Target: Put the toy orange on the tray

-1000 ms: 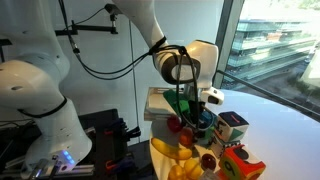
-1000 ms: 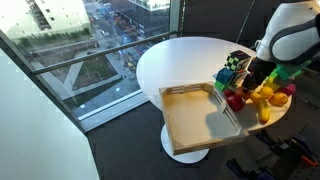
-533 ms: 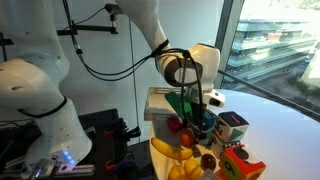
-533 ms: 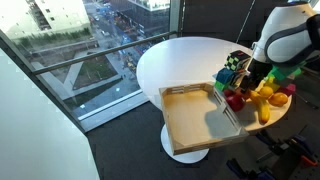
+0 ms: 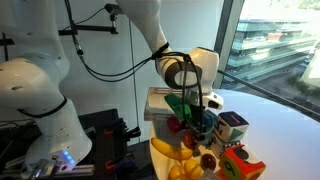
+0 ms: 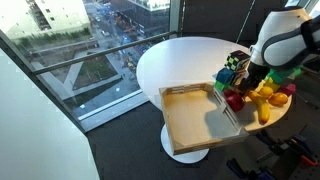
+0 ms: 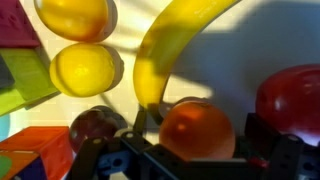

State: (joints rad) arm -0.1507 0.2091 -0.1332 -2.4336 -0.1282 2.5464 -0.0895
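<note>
In an exterior view the tray [image 6: 185,120] lies bare at the edge of the desk [image 6: 178,58], left of the fruit pile. Over the last second the hand [image 5: 196,120] has sunk lower into that pile. In the wrist view, right of the banana [image 7: 165,45], the toy orange [image 7: 197,132] now sits between the hand's spread fingers [image 7: 139,122], not yet clamped. Closing on it looks like the next step.

banana [image 7: 168,48], yellow fruit [image 7: 85,68], boxes [image 5: 232,127], white table [image 6: 180,62]
</note>
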